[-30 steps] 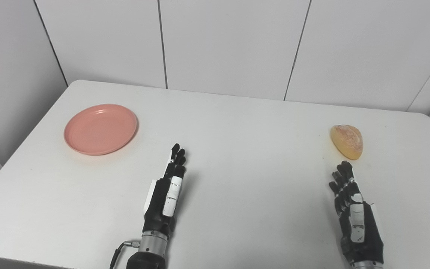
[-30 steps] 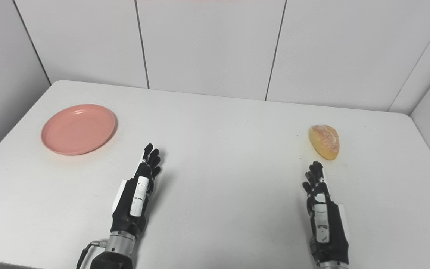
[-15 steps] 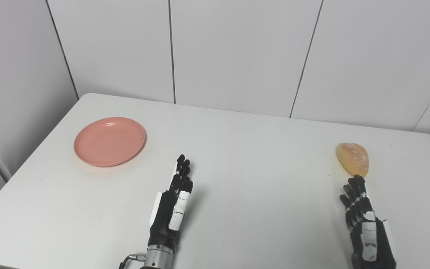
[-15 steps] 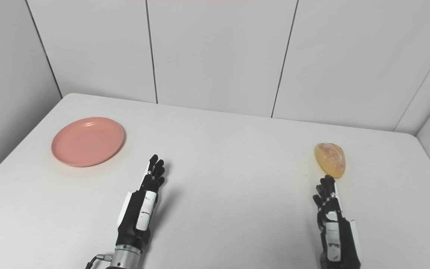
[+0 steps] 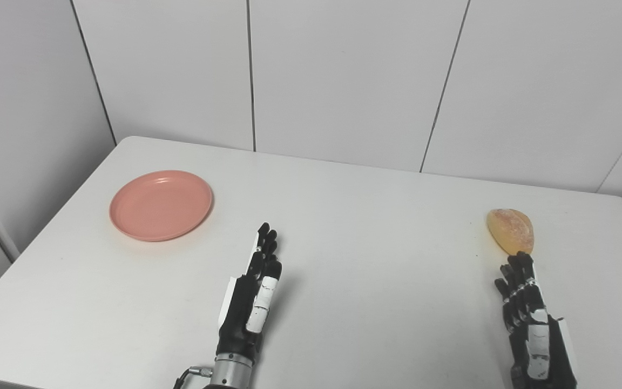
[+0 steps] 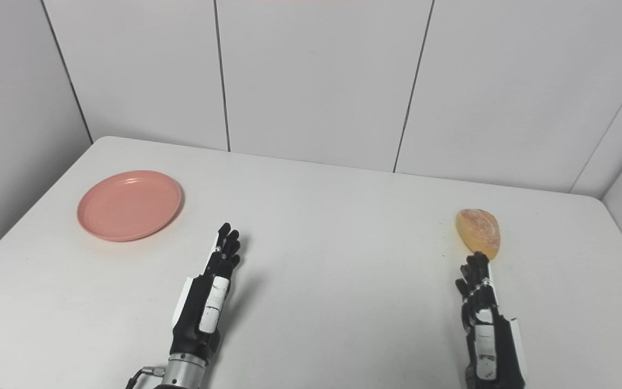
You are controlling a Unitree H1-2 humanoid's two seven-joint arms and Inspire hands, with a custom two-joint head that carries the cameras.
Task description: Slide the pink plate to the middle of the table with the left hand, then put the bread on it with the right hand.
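A round pink plate [image 5: 161,205] lies flat on the white table [image 5: 365,216], toward its far left. A golden bread roll [image 5: 511,230] rests at the right side. My left hand [image 5: 252,300] lies near the table's front, well to the right of the plate and nearer to me, fingers straight and together, holding nothing. My right hand [image 5: 531,324] stands just in front of the bread, fingers [image 6: 475,273] extended and their tips right at its near end, empty.
White wall panels rise behind the table's far edge. The table's left edge runs close beside the plate, and its right edge lies a short way past the bread. Bare tabletop stretches between the two hands.
The camera has tilted up, so the whole scene sits lower in the picture. Both hands keep the same open pose; plate and bread have not moved on the table.
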